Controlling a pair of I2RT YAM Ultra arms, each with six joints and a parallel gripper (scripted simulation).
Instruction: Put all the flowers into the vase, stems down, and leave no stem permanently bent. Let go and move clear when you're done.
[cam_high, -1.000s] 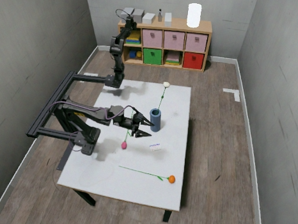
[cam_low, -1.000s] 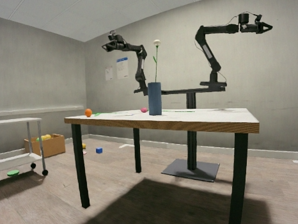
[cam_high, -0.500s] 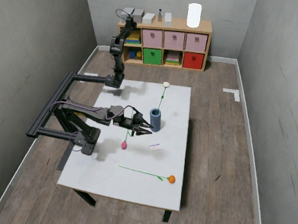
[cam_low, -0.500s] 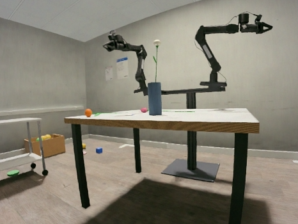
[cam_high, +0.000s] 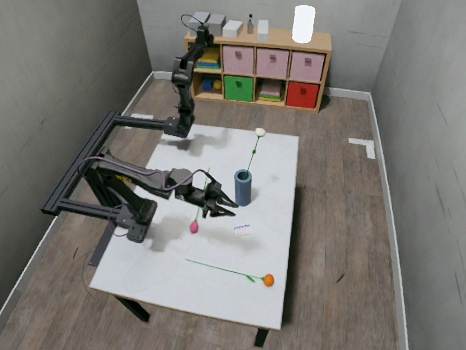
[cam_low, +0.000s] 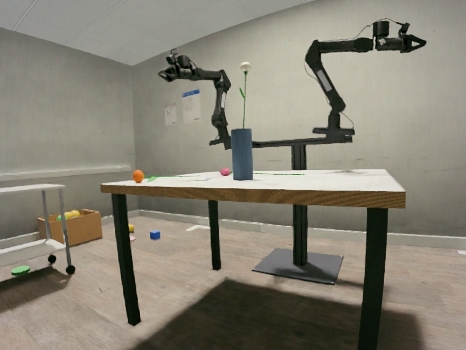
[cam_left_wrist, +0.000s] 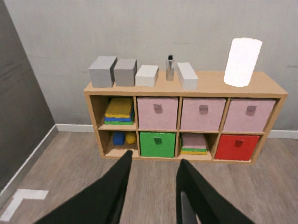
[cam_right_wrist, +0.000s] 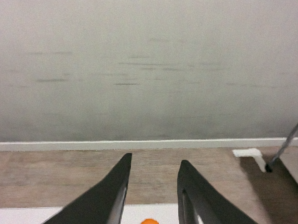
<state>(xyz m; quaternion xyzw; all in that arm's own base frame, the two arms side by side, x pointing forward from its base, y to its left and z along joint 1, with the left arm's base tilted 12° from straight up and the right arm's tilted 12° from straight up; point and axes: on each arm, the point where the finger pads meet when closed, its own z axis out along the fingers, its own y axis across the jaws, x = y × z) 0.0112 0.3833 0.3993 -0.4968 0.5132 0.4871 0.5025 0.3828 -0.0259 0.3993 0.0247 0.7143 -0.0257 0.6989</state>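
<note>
The blue vase (cam_high: 243, 192) (cam_low: 242, 155) stands upright with the white flower (cam_high: 260, 132) (cam_low: 245, 66) in it, stem down and bloom up. The pink flower (cam_high: 194, 227) (cam_low: 225, 171) lies on the table, its stem partly hidden under the right arm in the top view. The orange flower (cam_high: 269, 280) (cam_low: 138, 175) (cam_right_wrist: 149, 221) lies near the table's edge. My right gripper (cam_high: 236, 210) (cam_low: 161, 76) (cam_right_wrist: 155, 164) is partly open and empty, high above the table. My left gripper (cam_low: 422, 44) (cam_left_wrist: 155, 162) is partly open and empty, raised and facing the shelf.
The white table (cam_high: 150, 270) (cam_low: 350, 182) carries the vase and flowers. A small printed label (cam_high: 243, 230) lies near the vase. A cube shelf (cam_high: 272, 97) (cam_left_wrist: 182, 92) stands beyond the table. A cart (cam_low: 30, 189) stands at the left in the exterior view.
</note>
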